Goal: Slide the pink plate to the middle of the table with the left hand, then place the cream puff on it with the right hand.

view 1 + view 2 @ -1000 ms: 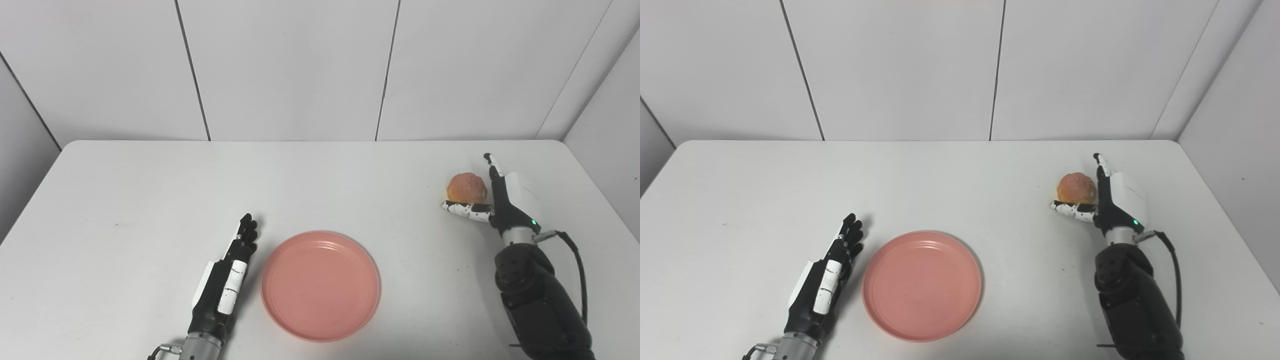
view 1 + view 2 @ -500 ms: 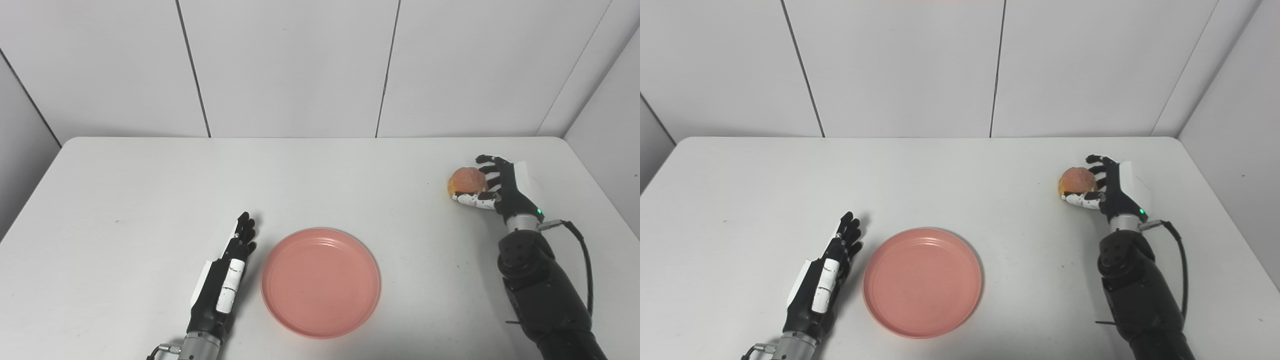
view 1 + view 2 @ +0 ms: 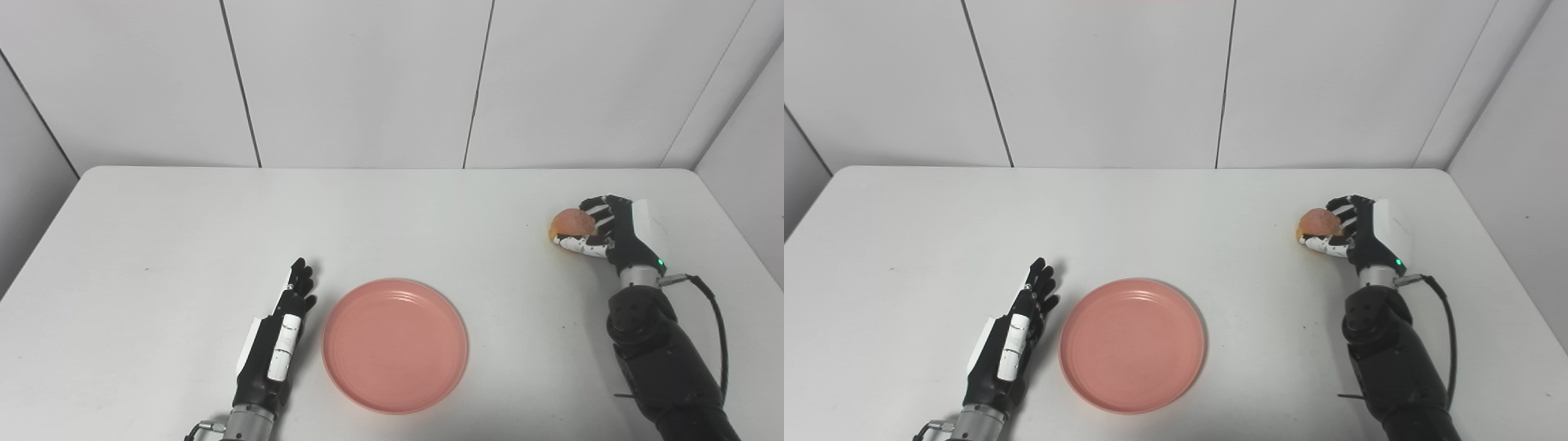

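On a white tabletop (image 3: pixel 184 233), the left robot hand (image 3: pixel 278 334) is held on edge, fingers straight and holding nothing, just beside the pink plate (image 3: pixel 395 346), which sits near the middle, apparently ready to receive. Far right, the right robot hand (image 3: pixel 606 229) curls around the cream puff (image 3: pixel 569 222), gripping it for carrying.

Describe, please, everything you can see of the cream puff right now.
The cream puff is a small, rounded, golden-orange pastry with a bumpy top. It sits at the table's right side, wrapped by the right hand, fingers curled over it and thumb below. Whether it is lifted off the surface is unclear.
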`<action>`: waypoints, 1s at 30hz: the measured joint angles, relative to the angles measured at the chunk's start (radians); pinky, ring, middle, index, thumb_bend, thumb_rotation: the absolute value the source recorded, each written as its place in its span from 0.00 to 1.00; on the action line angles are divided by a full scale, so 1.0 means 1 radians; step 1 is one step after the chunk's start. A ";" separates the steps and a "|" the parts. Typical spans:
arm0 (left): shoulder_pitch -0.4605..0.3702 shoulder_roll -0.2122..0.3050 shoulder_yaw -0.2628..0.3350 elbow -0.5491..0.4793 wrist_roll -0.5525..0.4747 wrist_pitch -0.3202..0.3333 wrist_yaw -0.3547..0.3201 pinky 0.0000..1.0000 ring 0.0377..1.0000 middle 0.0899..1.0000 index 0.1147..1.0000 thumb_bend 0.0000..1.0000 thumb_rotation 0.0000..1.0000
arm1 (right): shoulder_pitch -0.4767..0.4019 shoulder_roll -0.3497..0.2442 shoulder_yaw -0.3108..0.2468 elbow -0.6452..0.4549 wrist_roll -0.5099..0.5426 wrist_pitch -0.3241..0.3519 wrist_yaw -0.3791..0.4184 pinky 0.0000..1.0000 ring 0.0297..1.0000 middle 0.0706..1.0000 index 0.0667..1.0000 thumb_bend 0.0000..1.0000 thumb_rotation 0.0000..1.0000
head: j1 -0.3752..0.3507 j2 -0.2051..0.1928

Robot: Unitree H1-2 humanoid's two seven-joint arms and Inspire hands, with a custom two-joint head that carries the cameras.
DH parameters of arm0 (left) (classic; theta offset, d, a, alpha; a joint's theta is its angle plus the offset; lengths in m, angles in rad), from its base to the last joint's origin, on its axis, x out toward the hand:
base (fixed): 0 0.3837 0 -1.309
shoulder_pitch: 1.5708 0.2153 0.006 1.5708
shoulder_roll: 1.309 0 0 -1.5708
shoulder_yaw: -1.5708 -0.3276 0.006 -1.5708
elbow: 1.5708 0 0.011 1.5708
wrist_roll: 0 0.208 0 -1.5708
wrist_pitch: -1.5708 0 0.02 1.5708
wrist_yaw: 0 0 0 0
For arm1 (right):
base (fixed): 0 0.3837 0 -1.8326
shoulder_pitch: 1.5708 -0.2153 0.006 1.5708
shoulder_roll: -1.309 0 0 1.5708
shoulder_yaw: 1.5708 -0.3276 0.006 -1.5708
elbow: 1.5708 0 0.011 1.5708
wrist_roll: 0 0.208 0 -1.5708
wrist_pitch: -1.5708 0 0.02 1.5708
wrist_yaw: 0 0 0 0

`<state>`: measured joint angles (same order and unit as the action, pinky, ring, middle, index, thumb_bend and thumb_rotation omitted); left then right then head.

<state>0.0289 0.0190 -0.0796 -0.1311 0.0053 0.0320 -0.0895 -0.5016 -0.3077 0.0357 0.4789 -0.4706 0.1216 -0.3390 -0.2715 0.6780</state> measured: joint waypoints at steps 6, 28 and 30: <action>-0.003 -0.011 0.001 0.005 0.007 -0.001 0.015 1.00 1.00 1.00 1.00 0.77 1.00 | 0.059 0.012 -0.002 -0.087 0.025 -0.119 -0.025 0.36 0.38 0.44 0.52 0.51 0.00 | 0.044 -0.005; -0.008 -0.075 -0.005 0.040 0.088 -0.050 0.108 1.00 1.00 1.00 1.00 0.72 1.00 | 0.219 0.119 0.127 -0.385 0.012 -0.369 0.073 0.36 0.38 0.44 0.52 0.51 0.00 | 0.117 0.008; -0.010 -0.075 -0.005 0.042 0.090 -0.050 0.110 1.00 1.00 1.00 1.00 0.72 1.00 | 0.229 0.129 0.141 -0.419 0.012 -0.369 0.098 0.36 0.38 0.44 0.52 0.51 0.00 | 0.127 0.012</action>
<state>0.0192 -0.0564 -0.0843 -0.0894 0.0955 -0.0184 0.0202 -0.2726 -0.1787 0.1768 0.0597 -0.4582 -0.2475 -0.2408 -0.1442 0.6903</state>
